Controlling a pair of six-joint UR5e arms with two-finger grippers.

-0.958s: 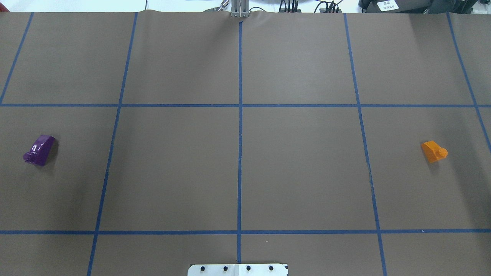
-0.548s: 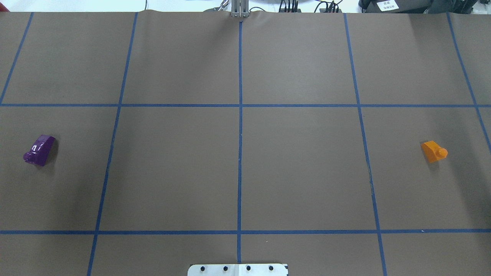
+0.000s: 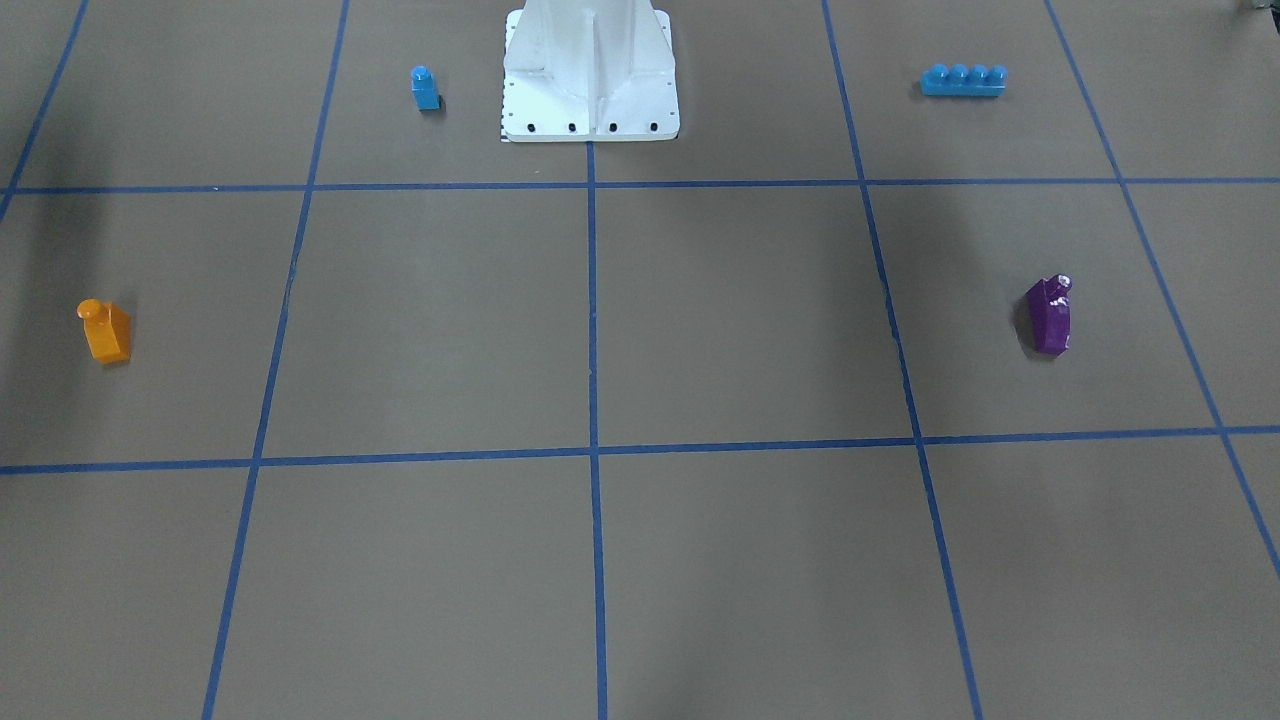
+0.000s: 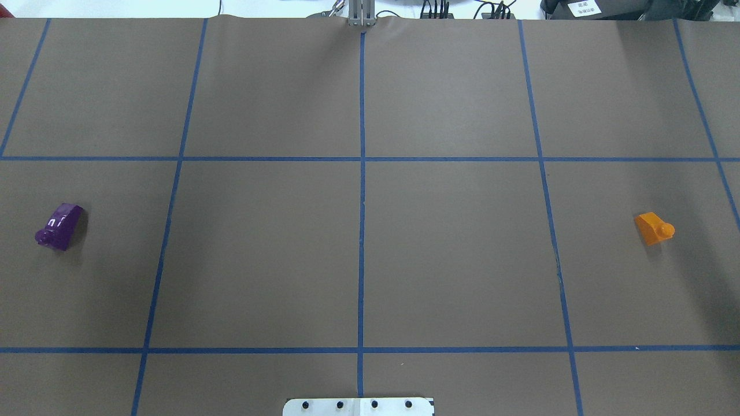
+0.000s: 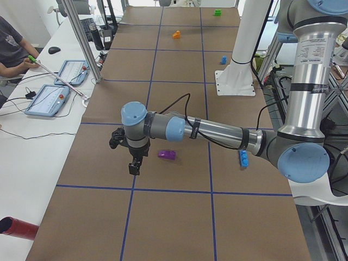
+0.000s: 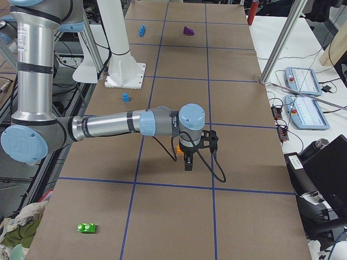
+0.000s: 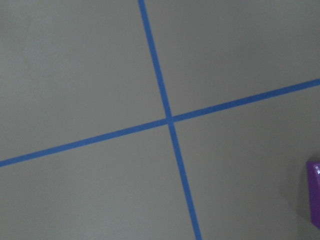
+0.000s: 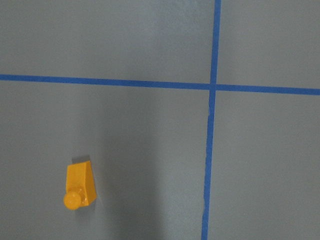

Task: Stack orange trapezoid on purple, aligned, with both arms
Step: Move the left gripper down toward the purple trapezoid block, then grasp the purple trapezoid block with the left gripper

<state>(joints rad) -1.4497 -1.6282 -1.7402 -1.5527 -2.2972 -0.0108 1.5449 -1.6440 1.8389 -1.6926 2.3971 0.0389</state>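
The orange trapezoid (image 4: 653,228) lies on its side at the table's right, also in the front view (image 3: 104,332) and the right wrist view (image 8: 80,185). The purple (image 4: 59,226) lies on its side at the far left, also in the front view (image 3: 1049,316); only its edge shows in the left wrist view (image 7: 315,197). My left gripper (image 5: 133,163) hangs above the table beside the purple brick (image 5: 167,155). My right gripper (image 6: 188,162) hangs over the orange brick (image 6: 178,149), partly hiding it. I cannot tell whether either gripper is open or shut.
A small blue one-stud brick (image 3: 425,88) and a long blue four-stud brick (image 3: 963,80) stand either side of the white robot base (image 3: 590,70). A green brick (image 6: 87,228) lies near the table's right end. Blue tape lines grid the brown mat.
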